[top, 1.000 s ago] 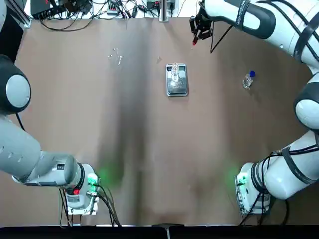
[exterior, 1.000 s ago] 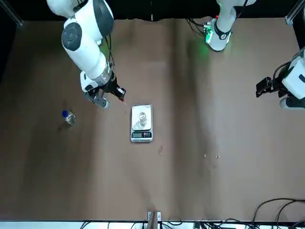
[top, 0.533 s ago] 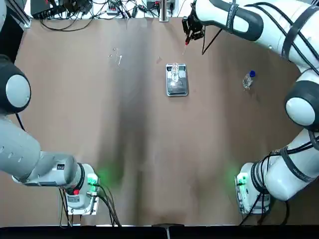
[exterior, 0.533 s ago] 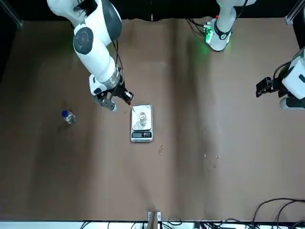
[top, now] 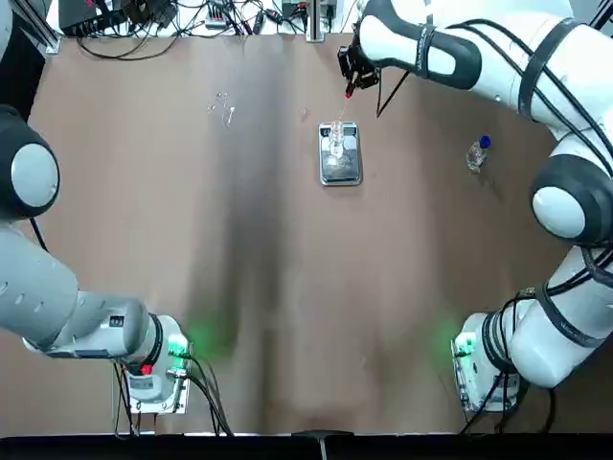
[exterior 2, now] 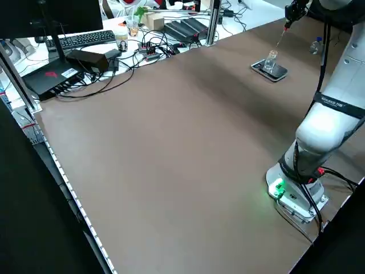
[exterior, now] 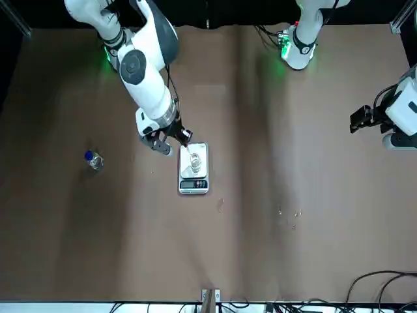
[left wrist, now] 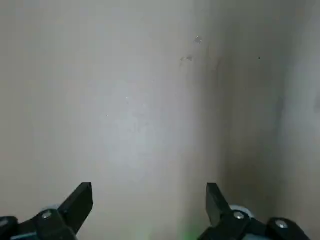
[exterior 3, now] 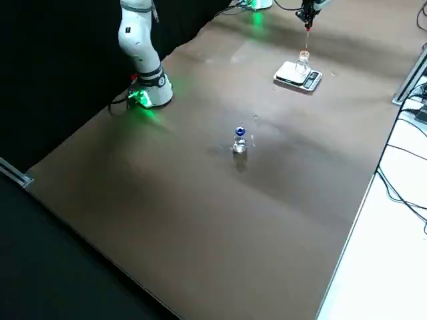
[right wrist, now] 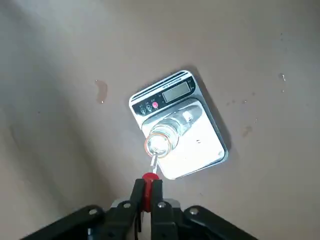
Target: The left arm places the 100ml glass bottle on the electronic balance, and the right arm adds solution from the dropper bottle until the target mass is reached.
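Observation:
The 100ml glass bottle stands upright on the electronic balance, at the end near its display. My right gripper hangs just above it, shut on a red-bulbed dropper whose glass tip points down at the bottle's mouth. The dropper bottle, clear with a blue collar, stands alone on the table to the right of the balance. My left gripper is open and holds nothing; in the front view it is parked at the table's edge, far from the balance.
Cables and a metal post line the table's far edge. Small glinting specks lie on the brown table to the left of the balance. A keyboard and boxes sit beyond the far edge.
My right gripper has carried the dropper leftward along the far side of the table until it is over the bottle on the balance. The left arm has not moved.

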`<state>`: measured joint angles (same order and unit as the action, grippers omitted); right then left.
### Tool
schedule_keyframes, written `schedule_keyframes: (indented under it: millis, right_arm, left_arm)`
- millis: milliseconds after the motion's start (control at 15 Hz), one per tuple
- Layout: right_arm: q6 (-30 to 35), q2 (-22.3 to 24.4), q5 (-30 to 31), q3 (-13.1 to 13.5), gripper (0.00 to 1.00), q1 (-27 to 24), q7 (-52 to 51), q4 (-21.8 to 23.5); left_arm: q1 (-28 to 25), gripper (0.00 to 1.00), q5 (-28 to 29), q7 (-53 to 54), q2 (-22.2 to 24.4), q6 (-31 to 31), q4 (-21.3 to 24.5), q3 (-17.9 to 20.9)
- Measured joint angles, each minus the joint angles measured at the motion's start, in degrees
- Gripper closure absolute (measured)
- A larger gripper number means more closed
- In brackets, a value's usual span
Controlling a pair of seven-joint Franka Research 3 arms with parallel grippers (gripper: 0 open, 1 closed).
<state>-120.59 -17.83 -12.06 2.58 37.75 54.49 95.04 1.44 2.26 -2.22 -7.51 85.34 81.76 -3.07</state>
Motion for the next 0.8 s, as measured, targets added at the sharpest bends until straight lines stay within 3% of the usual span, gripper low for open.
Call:
schedule_keyframes:
  millis: [800]
  right_arm:
    - [-2.37, -3.72, 1.67, 0.05, 0.91, 0.73, 0.01, -0.03]
  left_arm:
    - [0.00, 0.00, 0.00, 0.00, 0.00, 0.00, 0.00, -0.01]
